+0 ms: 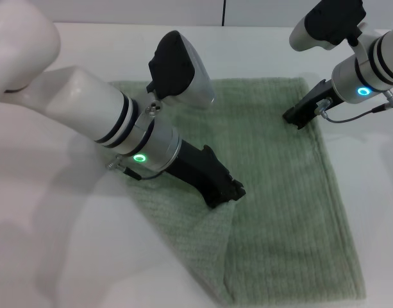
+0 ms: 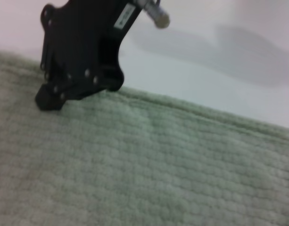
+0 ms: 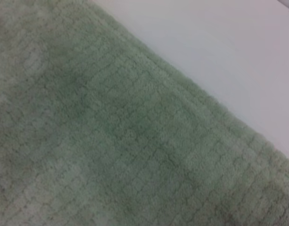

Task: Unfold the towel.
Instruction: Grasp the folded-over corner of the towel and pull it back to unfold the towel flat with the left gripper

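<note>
The towel (image 1: 279, 192) is laid on the tabletop (image 1: 49, 256), with a near corner apparently folded over under the left gripper (image 1: 225, 192). Whether the left gripper is shut can't be told, but the right one is shut; the right gripper (image 1: 297, 119) is pressed at the far edge. Next, that flap probably needs to be pinched and peeled outward.

surface: white table (image 1: 49, 256) | light: soft, shadows on tabletop

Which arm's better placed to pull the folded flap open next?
Left, probably. The left tool sits on the towel right at the raised fold near its middle, where a layer lifts. The right tool rests at the far right corner, away from the fold, better suited to pinning the cloth.
</note>
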Robot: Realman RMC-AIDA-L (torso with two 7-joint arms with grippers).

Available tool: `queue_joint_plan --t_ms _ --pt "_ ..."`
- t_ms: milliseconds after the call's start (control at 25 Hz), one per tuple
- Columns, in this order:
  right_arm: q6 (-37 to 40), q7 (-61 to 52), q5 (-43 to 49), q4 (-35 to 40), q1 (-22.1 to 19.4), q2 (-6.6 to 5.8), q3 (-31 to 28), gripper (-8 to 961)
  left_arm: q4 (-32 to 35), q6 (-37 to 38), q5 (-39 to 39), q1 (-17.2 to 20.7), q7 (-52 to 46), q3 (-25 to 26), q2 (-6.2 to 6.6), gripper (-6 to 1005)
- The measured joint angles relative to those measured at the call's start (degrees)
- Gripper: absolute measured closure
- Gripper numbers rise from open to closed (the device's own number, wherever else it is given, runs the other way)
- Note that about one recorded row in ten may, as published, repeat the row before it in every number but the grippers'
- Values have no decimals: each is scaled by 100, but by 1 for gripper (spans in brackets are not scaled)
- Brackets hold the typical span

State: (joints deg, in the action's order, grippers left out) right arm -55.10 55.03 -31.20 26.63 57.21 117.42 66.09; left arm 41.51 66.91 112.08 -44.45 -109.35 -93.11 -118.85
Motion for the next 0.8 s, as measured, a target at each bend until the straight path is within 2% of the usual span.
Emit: queue_joint_plan --t_ms 200,240,400,440,520,600,640,800 --pt "-1 0 0 0 -6 0 0 914 149 222 14 26 -19 72 27 937" --pt "0 0 0 0 -7 0 0 914 285 537 73 60 -41 269 55 954" --pt "-1 4 0 0 -9 0 3 914 316 913 258 51 -46 616 72 948" --pt "-1 6 0 0 -9 0 5 913 370 1215 468 44 -51 946 78 947" --pt "-1 7 0 0 -9 0 9 913 465 1478 699 48 -72 1212 82 944" --pt "0 8 0 0 -9 0 12 913 465 1478 699 48 -72 1212 82 941" --pt "1 8 0 0 -9 0 14 912 524 1861 1033 40 -90 1611 88 939" --pt "3 10 0 0 -9 0 18 912 570 2219 1264 13 -92 1970 91 933"
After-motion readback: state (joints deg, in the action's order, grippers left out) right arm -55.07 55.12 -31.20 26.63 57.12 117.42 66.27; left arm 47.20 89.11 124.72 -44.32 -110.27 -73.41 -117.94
